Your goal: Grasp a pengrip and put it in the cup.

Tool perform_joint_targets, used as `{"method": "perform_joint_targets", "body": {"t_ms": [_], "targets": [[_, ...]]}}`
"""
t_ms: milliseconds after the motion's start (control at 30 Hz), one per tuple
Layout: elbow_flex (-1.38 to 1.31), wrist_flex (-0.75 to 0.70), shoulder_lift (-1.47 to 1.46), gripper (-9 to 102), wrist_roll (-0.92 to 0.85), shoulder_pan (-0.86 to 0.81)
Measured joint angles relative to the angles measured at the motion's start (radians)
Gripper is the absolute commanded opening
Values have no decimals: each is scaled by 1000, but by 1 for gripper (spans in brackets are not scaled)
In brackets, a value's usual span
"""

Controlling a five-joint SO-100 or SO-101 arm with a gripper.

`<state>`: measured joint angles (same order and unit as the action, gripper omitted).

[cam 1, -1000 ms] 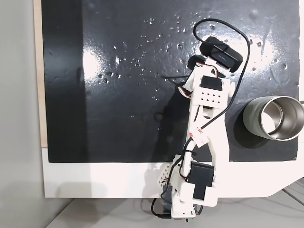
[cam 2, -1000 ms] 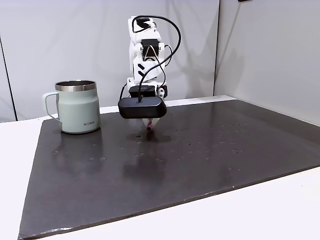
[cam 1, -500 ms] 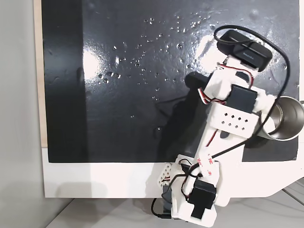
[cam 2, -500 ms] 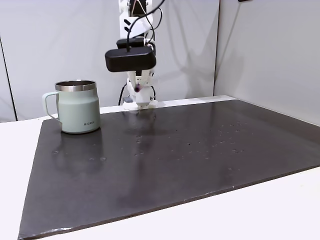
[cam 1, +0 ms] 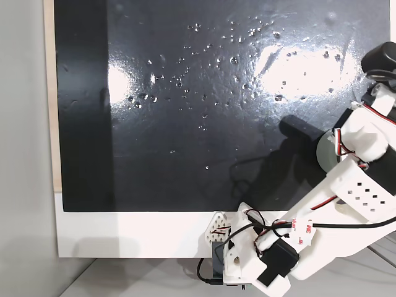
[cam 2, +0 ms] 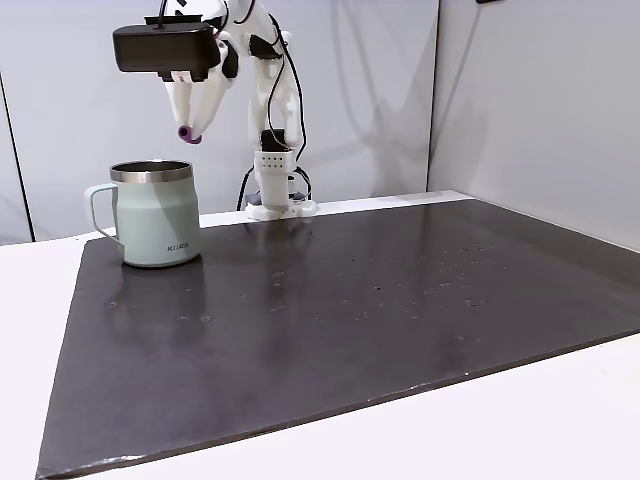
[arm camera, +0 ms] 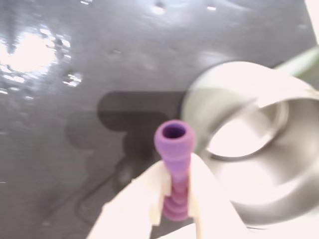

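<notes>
High over the grey-green cup (cam 2: 155,222), in a fixed view from the side, my gripper (cam 2: 189,126) is shut on the purple pengrip (cam 2: 186,133), slightly right of the cup's centre. The wrist view shows the ribbed pengrip (arm camera: 173,144) pinched between two white fingers (arm camera: 144,204), its open end sticking out past the tips. There the cup (arm camera: 259,149) lies just to the right, its shiny inside open. From above, the arm covers most of the cup (cam 1: 324,151).
A black glossy mat (cam 1: 185,124) covers the white table (cam 1: 136,235), with a wide bare stretch (cam 2: 380,310) in front of the cup. The arm's base (cam 1: 247,266) stands at the table's far edge. Grey walls rise behind the table.
The arm lifted the pengrip off the mat's middle and swung it sideways and up, from low over the mat to above the cup.
</notes>
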<state>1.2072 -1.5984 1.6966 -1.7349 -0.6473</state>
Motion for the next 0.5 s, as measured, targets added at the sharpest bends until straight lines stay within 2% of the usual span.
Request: {"method": "perform_joint_targets", "body": {"t_ms": [200,500], "targets": [[0,-43,0,0,-126,-84],[54,-15,34,0,-253,-178]]}}
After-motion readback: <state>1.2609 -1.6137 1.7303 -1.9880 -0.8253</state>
